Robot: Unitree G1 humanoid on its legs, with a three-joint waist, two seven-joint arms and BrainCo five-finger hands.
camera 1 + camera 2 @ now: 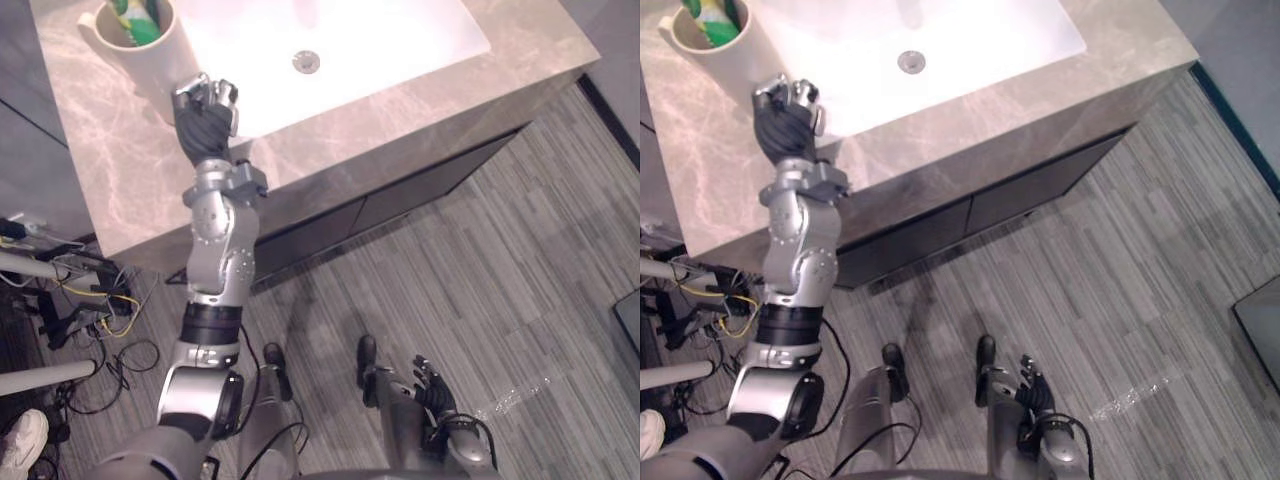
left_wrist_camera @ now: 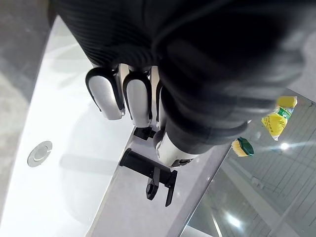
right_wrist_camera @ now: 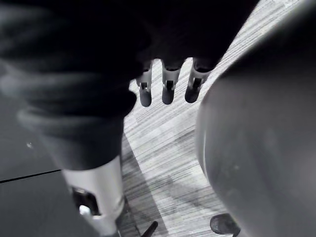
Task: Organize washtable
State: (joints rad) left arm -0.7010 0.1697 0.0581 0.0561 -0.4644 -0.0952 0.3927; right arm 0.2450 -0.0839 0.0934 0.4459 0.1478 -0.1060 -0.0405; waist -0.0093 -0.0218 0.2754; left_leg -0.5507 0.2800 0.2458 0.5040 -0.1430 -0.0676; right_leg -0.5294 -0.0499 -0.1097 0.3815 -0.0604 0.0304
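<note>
A cream cup (image 1: pixel 140 45) holding green and yellow items stands at the back left of the grey marble washtable (image 1: pixel 130 170). My left hand (image 1: pixel 205 115) hovers over the counter just right of the cup, at the left rim of the white sink (image 1: pixel 330 40). Its fingers (image 2: pixel 113 94) are curled and hold nothing. The left wrist view shows a black tap (image 2: pixel 150 173) past the hand and the sink drain (image 2: pixel 39 153). My right hand (image 1: pixel 435 385) hangs low over the floor with its fingers (image 3: pixel 168 89) straight.
Dark cabinet fronts (image 1: pixel 400 195) run under the counter, above a striped grey floor (image 1: pixel 520 290). White bars and loose wires (image 1: pixel 60 300) crowd the floor at the left. A person's white shoe (image 1: pixel 22 440) shows at the lower left.
</note>
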